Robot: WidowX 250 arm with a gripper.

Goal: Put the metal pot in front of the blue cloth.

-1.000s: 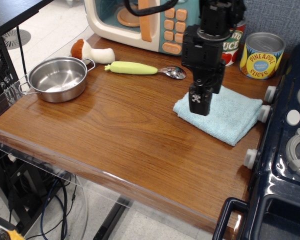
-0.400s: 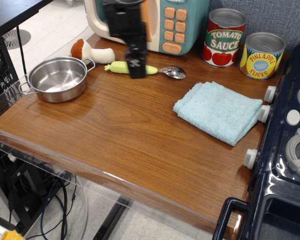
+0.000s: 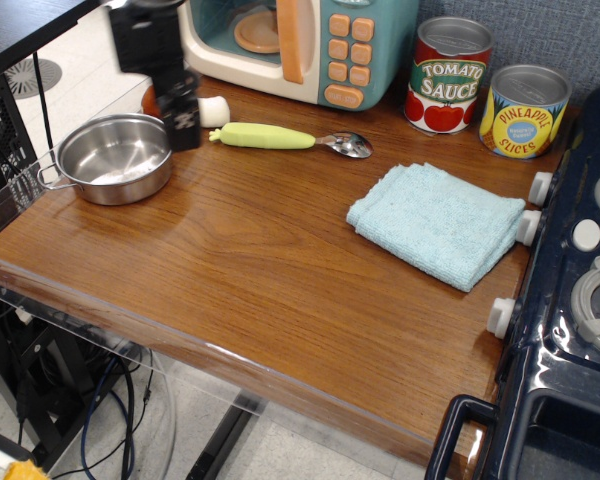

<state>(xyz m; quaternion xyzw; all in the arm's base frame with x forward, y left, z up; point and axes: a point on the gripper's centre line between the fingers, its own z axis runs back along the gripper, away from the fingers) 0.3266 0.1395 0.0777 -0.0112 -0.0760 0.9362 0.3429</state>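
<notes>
Bright, even overhead light w/ soft shadows; glare streaks on the wooden table (image 3: 280,270) and inside the metal pot (image 3: 115,158). Gripper (image 3: 185,125) is motion-blurred, rest is sharp, no obvious edge distortion.

one metal pot (image 3: 115,157), one blue cloth (image 3: 437,222), two tin cans (image 3: 450,74) (image 3: 524,110), one spoon (image 3: 285,138), one toy microwave (image 3: 300,42), one toy mushroom (image 3: 210,108).

Red-labelled tin can (image 3: 449,75): "TOMATO SAUCE" | Yellow-labelled tin can (image 3: 522,111): "PINEAPPLE SLICES", smaller print in its blue oval too small to read | Toy microwave keypad (image 3: 346,46): buttons unmarked | No other legible text.
</notes>
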